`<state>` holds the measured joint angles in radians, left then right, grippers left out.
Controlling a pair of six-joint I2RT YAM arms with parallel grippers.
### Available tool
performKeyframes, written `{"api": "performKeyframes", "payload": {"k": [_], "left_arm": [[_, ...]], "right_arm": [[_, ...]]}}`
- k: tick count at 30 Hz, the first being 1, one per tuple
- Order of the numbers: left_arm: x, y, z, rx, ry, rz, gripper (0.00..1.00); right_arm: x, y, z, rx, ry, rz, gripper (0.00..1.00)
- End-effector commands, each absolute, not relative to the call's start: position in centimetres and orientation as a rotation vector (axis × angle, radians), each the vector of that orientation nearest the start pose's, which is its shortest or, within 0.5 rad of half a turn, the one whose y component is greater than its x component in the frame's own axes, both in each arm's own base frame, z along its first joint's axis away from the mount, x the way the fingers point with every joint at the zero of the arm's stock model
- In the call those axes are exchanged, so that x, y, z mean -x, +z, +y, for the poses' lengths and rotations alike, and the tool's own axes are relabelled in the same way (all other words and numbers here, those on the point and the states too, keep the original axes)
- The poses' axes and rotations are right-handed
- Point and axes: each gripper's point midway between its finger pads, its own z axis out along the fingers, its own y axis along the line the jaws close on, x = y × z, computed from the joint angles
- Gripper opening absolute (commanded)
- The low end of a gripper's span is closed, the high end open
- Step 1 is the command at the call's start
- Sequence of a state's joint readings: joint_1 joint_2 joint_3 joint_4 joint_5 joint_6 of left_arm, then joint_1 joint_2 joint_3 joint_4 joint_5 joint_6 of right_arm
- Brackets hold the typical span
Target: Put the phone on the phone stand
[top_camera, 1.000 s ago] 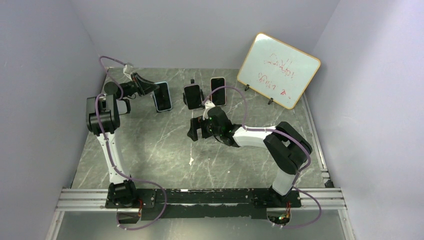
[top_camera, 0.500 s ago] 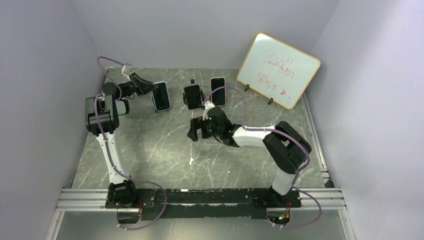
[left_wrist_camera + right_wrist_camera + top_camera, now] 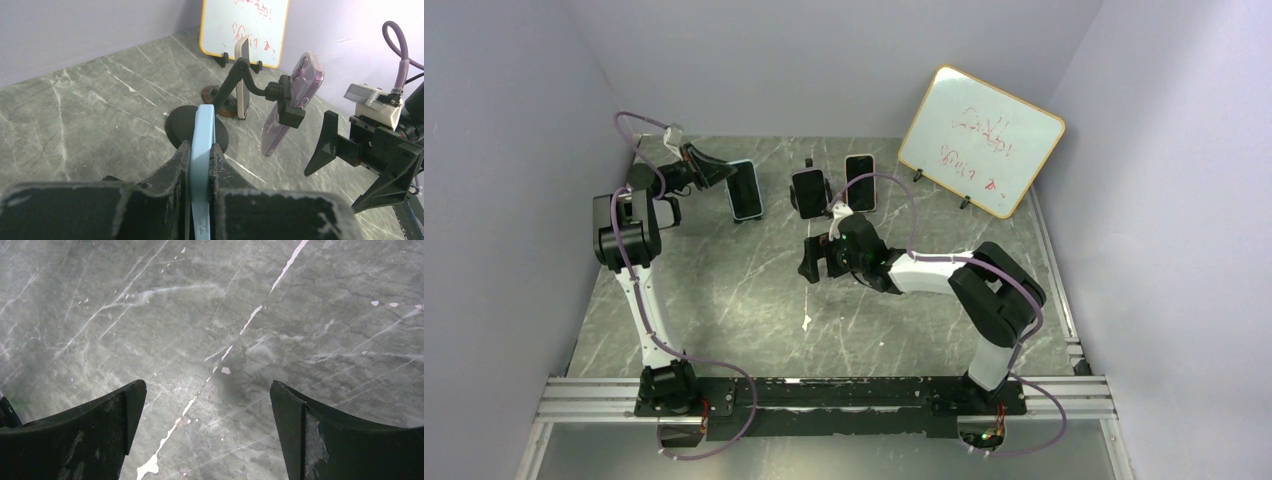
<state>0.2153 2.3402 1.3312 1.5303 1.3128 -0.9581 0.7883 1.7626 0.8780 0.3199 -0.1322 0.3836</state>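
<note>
1. Left gripper [image 3: 720,174]: closed on the phone [image 3: 745,190]. In your left wrist view, both fingers [image 3: 176,167] press the flat faces of its light blue case, and the phone sticks out edge-on beyond the fingertips.
2. The phone sits at the far left of the table [image 3: 724,300], screen facing the top camera, just left of the phone stand [image 3: 809,212]. You cannot tell whether its lower edge touches the table.
3. The phone stand has a black round base [image 3: 176,125] and a jointed arm [image 3: 235,80]. Its clamp holds a purple-cased phone [image 3: 300,95], tilted back. In the wrist view the base lies directly beyond the tip of the held phone.
4. A third phone [image 3: 860,182] stands upright on a brown foot [image 3: 225,107], just right of the stand.
5. Right gripper [image 3: 812,262]: jaws spread wide, pointing down over bare marble near the table's middle, in front of the stand. Your right wrist view shows both fingers [image 3: 95,432] well apart.
6. A whiteboard [image 3: 980,140] with red scribbles leans at the far right corner.
</note>
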Motion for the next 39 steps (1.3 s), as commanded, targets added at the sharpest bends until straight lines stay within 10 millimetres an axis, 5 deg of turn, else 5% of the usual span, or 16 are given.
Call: {"api": "performKeyframes", "payload": {"k": [1,39], "left_arm": [[-49.3,22.4,-6.8,-0.741,-1.017,1.187,0.05],[-50.1,15.4,-6.5,-0.75,-1.042,1.268,0.05]], "right_arm": [[-30.1,5.9,35.8,0.543,0.818,2.169,1.0],[-29.9,4.6,36.1,0.576,0.808,2.216,1.0]]}}
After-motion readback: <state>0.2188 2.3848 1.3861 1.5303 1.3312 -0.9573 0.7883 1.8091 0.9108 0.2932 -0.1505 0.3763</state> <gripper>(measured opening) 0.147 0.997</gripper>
